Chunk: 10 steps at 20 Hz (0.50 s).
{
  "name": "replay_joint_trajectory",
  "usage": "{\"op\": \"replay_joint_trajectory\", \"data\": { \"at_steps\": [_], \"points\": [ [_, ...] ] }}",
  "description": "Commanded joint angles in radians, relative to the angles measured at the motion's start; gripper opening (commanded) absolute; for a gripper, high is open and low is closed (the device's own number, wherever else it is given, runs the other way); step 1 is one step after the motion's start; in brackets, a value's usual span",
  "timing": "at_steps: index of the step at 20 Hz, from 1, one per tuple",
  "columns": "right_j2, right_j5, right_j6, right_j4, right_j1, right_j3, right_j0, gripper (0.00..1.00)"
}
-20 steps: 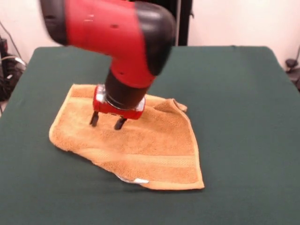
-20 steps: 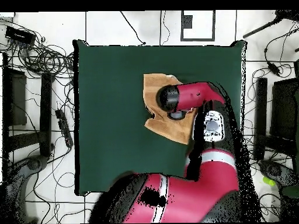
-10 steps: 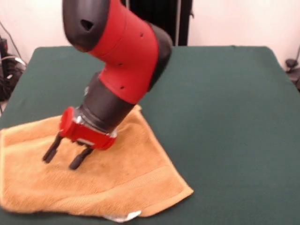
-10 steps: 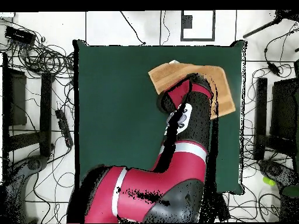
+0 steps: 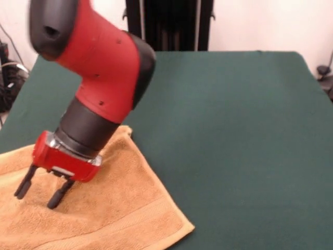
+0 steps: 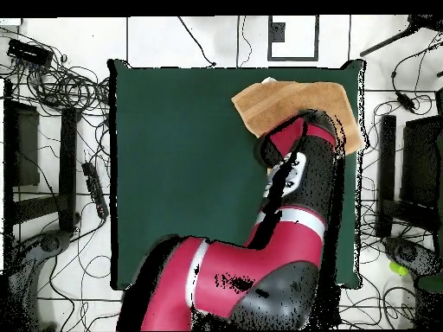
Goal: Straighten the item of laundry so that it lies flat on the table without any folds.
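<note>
Front view: gripper [image 5: 39,191] with fingers spread apart and holding nothing, tips down on the orange-tan towel [image 5: 112,208], which lies at the green table's [image 5: 234,130] corner.

My own arm [image 6: 298,173] covers the towel's [image 5: 119,208] near part in the overhead view, and my gripper [image 5: 40,194] is lost beneath it there. In the front view the towel runs off the left and bottom edges, so its tag and two corners can't be seen, but my fingertips [image 5: 53,202] touch the cloth
</note>
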Motion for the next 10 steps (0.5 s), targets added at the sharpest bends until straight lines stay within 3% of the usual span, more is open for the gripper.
{"op": "replay_joint_trajectory", "data": {
  "at_steps": [1,5,10],
  "points": [
    [0.489,0.461,-0.207,0.388,0.034,0.192,-0.318,1.0],
    [0.627,0.623,-0.315,0.554,0.043,0.249,-0.42,1.0],
    [0.685,0.746,-0.288,0.679,0.052,0.289,-0.472,1.0]
  ]
}}
